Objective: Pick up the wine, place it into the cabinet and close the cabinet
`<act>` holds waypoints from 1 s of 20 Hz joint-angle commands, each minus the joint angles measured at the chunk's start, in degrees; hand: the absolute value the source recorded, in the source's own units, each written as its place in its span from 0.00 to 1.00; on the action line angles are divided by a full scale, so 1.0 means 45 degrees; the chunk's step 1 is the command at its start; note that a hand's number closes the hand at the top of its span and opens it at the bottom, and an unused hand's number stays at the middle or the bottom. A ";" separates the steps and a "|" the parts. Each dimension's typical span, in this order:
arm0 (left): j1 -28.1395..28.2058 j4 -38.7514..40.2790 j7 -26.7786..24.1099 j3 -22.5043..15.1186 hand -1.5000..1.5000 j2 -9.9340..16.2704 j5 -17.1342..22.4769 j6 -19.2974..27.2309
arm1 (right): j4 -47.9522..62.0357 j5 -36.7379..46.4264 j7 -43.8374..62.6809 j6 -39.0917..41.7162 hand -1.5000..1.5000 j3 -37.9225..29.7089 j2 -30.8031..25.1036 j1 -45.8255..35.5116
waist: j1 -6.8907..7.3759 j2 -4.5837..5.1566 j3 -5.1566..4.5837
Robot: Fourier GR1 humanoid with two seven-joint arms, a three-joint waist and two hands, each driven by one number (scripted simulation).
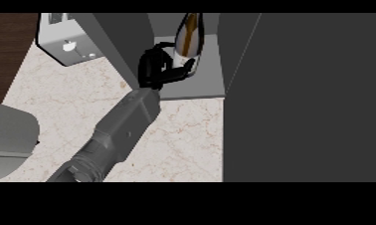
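Observation:
The wine bottle (pixel 189 34), pale with an amber stripe, stands inside the open cabinet (pixel 209 82), over its grey floor. My left hand (pixel 158 67) reaches in from the lower left, its black fingers curled round the bottle's lower part and hiding the base. I cannot tell whether the bottle rests on the cabinet floor. The cabinet's dark door (pixel 301 99) stands swung open and fills the right half of the view. My right hand does not show.
A white appliance (pixel 66 40) stands on the marble counter (pixel 58 94) at the upper left, beside the cabinet's left wall (pixel 117 45). A grey rounded object (pixel 15 139) sits at the left edge. Dark wood shows at the far upper left.

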 commanded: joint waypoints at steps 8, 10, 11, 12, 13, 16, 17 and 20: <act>0.0386 0.0307 -0.2328 0.0279 0.00 0.0271 -0.0555 -0.0894 | -0.0094 0.0112 0.0335 -0.0351 0.00 -0.0099 -0.0093 -0.0560 | 0.0432 -0.0113 0.0013; 0.0337 -0.0119 -0.1993 0.0340 0.00 0.0525 -0.0513 -0.0976 | -0.0298 -0.0403 0.0591 -0.0169 0.00 -0.0630 -0.0474 -0.0239 | 0.0524 -0.0177 0.0020; 0.0707 -0.0441 -0.2565 0.0176 0.00 0.0007 -0.0451 -0.0446 | -0.0769 0.0414 -0.0030 -0.0167 0.00 0.0294 0.0247 0.0640 | 0.0373 -0.0174 0.0019; 0.0424 -0.0253 -0.2499 0.0342 0.00 0.0054 -0.0576 -0.0794 | 0.0137 0.0732 -0.0540 -0.0038 0.00 0.0187 0.0206 0.0263 | 0.0515 -0.0151 0.0022; 0.0410 -0.0728 -0.2038 0.0171 0.00 0.0449 -0.0681 -0.0556 | -0.0505 0.0373 0.0211 -0.0218 0.00 0.0103 0.0012 0.0250 | 0.0663 -0.0241 0.0024; 0.1285 -0.1240 -0.2233 -0.0123 0.00 0.0464 -0.0872 -0.0359 | -0.0320 0.0688 -0.0384 -0.0221 0.00 0.0006 0.0206 0.0507 | 0.0842 -0.0298 0.0032; 0.0631 -0.1278 -0.2246 -0.0010 0.00 0.0216 -0.0871 0.0381 | -0.0198 0.0706 -0.0570 0.0301 0.00 0.0187 -0.0024 0.0764 | 0.0728 -0.0265 0.0033; 0.1818 -0.2978 -0.1673 -0.0573 0.00 0.0322 -0.1091 0.0441 | -0.0722 0.0377 0.0399 -0.0280 0.00 -0.0117 -0.0124 0.0393 | 0.0987 -0.0368 0.0033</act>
